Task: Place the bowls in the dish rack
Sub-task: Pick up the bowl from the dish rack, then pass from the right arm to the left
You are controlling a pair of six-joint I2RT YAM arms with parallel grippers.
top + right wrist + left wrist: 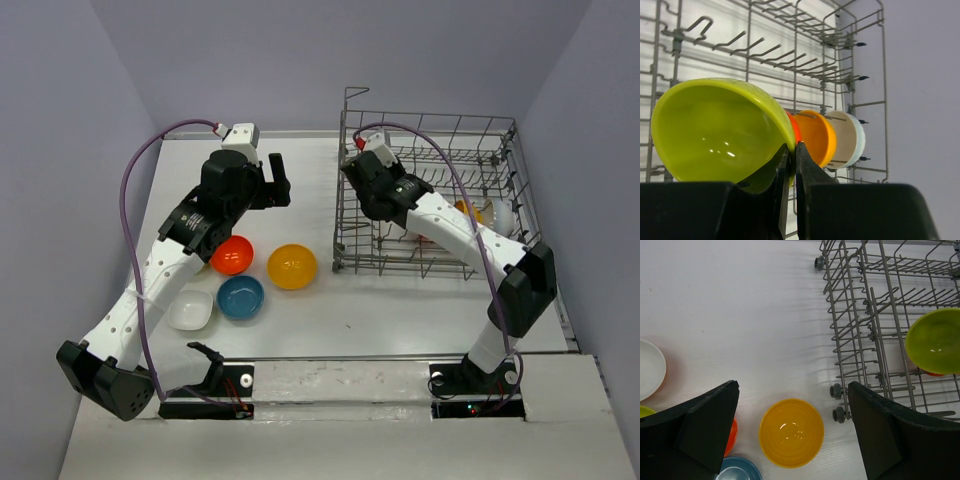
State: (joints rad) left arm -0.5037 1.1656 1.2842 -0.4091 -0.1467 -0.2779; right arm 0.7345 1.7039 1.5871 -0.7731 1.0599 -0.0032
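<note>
Right wrist view: a lime green bowl is held tipped in the air above the dish rack, its rim pinched between the nearly closed fingers of the right gripper. Just behind it, 3 more bowls stand on edge in a row among the tines: a red bowl, mostly hidden; an orange bowl; and a pale bowl nearest the rack's end wall.

The top view shows the rack on the right half of the white table, with the right arm reaching over its near side. To its left, 4 bowls sit upright on the table: a red-orange bowl, an orange-yellow bowl, a blue bowl and a white squarish bowl.

The left gripper hangs above this group with its jaws spread wide and nothing between them. In the left wrist view the orange-yellow bowl lies below the gap, near the rack's corner.
</note>
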